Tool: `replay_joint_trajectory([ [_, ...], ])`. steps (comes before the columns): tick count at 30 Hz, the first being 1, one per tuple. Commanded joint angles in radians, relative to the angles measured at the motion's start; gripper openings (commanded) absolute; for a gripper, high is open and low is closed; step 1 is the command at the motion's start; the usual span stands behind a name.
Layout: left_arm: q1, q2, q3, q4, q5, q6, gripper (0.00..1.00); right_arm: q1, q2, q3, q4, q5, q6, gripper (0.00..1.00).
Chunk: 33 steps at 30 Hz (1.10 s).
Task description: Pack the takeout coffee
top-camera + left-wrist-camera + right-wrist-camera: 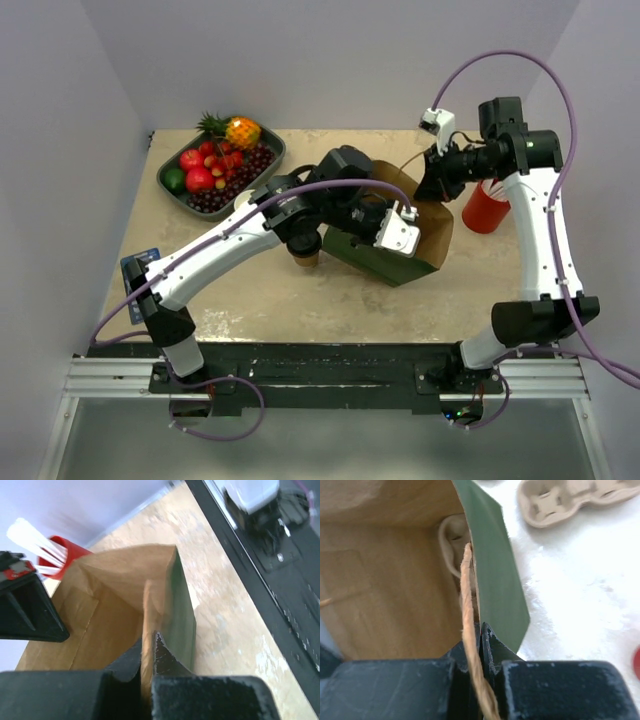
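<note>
Left end effector (pixel 148 656) and right end effector (pixel 481 642) both pinch the bag (pixel 365 262) rim tight; pull gently, mouth wide.

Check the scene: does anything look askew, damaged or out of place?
Only the green paper bag with the brown inside stands out. Its mouth is pulled out of square, with one wall pinched by the left tool and another by the right tool. The right tool has also caught the bag's twine handle. Nothing looks spilled.
</note>
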Motion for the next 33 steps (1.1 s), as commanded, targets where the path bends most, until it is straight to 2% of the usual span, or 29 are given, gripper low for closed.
replay_joint_trajectory([
  [1, 0.002, -0.027, 0.065, 0.139, 0.004, -0.175, 0.00, -0.005, 0.014, 0.185, -0.076, 0.058, 0.065, 0.03],
  [7, 0.004, -0.042, 0.077, 0.277, -0.062, -0.280, 0.00, -0.008, 0.094, 0.423, -0.077, 0.131, 0.080, 0.00],
  [10, 0.019, -0.052, 0.082, 0.346, -0.074, -0.360, 0.00, -0.010, 0.105, 0.444, -0.074, 0.137, 0.052, 0.00],
  [13, 0.042, -0.058, 0.083, 0.412, -0.070, -0.457, 0.00, -0.008, 0.111, 0.444, -0.074, 0.160, 0.036, 0.05],
  [16, 0.054, -0.067, 0.074, 0.456, -0.062, -0.509, 0.00, -0.010, 0.108, 0.451, -0.074, 0.183, 0.025, 0.21],
  [17, 0.056, -0.076, 0.062, 0.466, -0.060, -0.517, 0.00, -0.010, 0.105, 0.454, -0.067, 0.191, 0.026, 0.37],
  [21, 0.063, -0.108, -0.034, 0.530, -0.059, -0.531, 0.00, -0.010, 0.076, 0.476, -0.018, 0.221, 0.071, 0.59],
  [22, 0.065, -0.140, -0.077, 0.553, -0.054, -0.537, 0.00, -0.008, 0.065, 0.468, -0.005, 0.206, 0.074, 0.62],
  [23, 0.068, -0.162, -0.201, 0.587, -0.048, -0.557, 0.00, -0.008, 0.038, 0.454, 0.022, 0.198, 0.075, 0.64],
  [24, 0.083, -0.183, -0.278, 0.692, -0.025, -0.590, 0.00, -0.008, 0.021, 0.431, 0.039, 0.195, 0.086, 0.67],
  [26, 0.093, -0.226, -0.478, 0.795, -0.001, -0.653, 0.00, -0.008, -0.022, 0.323, 0.070, 0.186, 0.091, 0.70],
  [29, 0.086, -0.228, -0.629, 0.894, 0.019, -0.612, 0.02, -0.010, -0.047, 0.154, 0.056, 0.143, 0.066, 0.76],
  [32, 0.077, -0.234, -0.671, 0.869, 0.027, -0.560, 0.14, -0.010, -0.071, 0.085, 0.053, 0.111, 0.051, 0.79],
  [33, 0.073, -0.242, -0.676, 0.871, 0.033, -0.557, 0.15, -0.008, -0.085, 0.085, 0.058, 0.102, 0.054, 0.79],
])
